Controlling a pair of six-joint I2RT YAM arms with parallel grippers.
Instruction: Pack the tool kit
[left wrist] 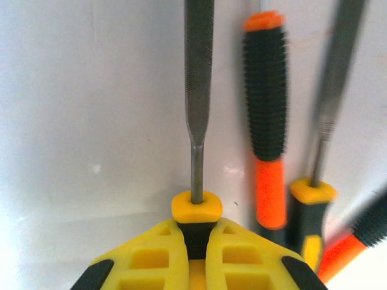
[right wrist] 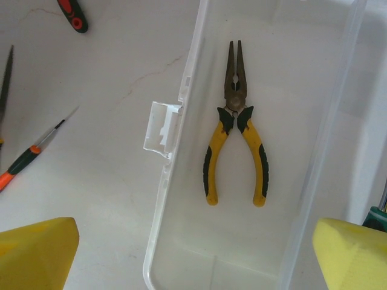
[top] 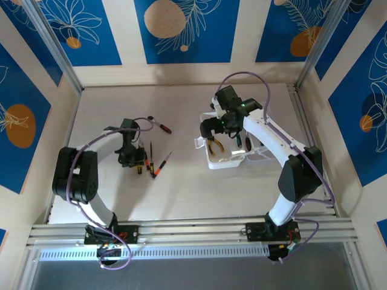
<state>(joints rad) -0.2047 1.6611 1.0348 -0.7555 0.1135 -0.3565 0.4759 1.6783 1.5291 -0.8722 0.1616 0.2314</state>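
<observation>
Left pincer: The left pincer [left wrist: 195, 238] is clamped tight on the black-and-yellow handle of a slim grey file [left wrist: 198, 90], low over the left half of the white counter [top: 181, 193].
File: Its shaft runs straight out from between the yellow fingers [left wrist: 157, 257]. Whether it rests on the counter or hangs just above it cannot be told.
Loose tools: Just to the right of the gripped file in the left wrist view lie an orange-and-black tool [left wrist: 266, 121] and a second file [left wrist: 314, 193] with a yellow-capped handle. Another orange-and-black handle shows blurred at the lower right corner.
Red-handled tool: A red-handled tool [top: 161, 125] lies by itself farther back on the counter, between the two arms.
Case: The translucent white case [top: 228, 162] sits open on the right half of the counter, well apart from the loose tools, its latch tab [right wrist: 162, 128] jutting toward them.
Pliers: Yellow-and-black needle-nose pliers [right wrist: 236, 133] lie flat on the case floor, nose slightly open and pointing away from the right wrist camera, handles slightly spread.
Right pincer: The right pincer [right wrist: 193, 260] hangs above the case with its yellow fingers [right wrist: 36, 254] spread wide, one on each side of the pliers' compartment, holding nothing.
Edge detail: A green-and-black object [right wrist: 378, 219] shows beyond the case's far wall, too little of it to name.
</observation>
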